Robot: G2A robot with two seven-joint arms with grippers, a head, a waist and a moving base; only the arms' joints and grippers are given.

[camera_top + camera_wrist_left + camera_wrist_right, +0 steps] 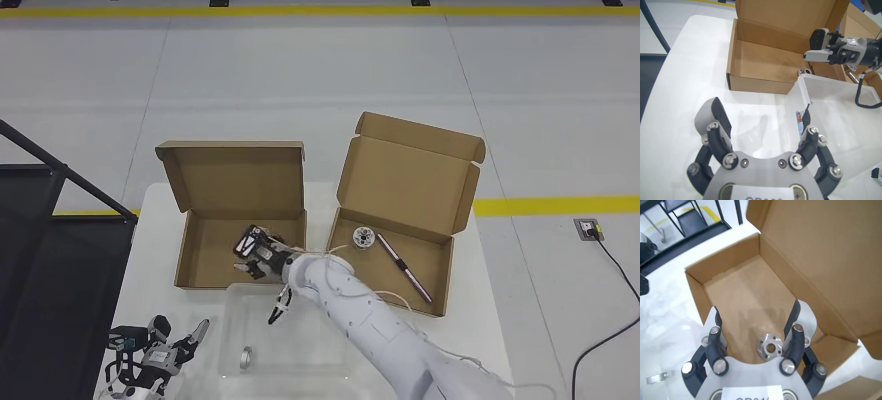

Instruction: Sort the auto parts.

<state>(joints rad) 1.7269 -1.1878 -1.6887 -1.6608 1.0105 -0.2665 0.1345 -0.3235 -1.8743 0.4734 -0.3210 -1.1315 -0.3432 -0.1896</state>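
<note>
A silver flange (770,348), round with a centre bore and small holes, has just been let go into the left cardboard box (205,255). The right box (405,185) holds another round metal part (362,237) and a thin rod (403,267) lying aslant. A small ring (247,355), perhaps a clamp, sits in the clear bin (300,365).

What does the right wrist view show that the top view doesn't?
Right wrist view alone: a round silver metal flange in the left open brown cardboard box, between the right gripper's open fingers. Top view alone: the right open cardboard box holding a second round silver part and a thin metal rod, plus the left gripper. Both: the left box, the right gripper, the silver metal ring in the clear plastic bin.
</note>
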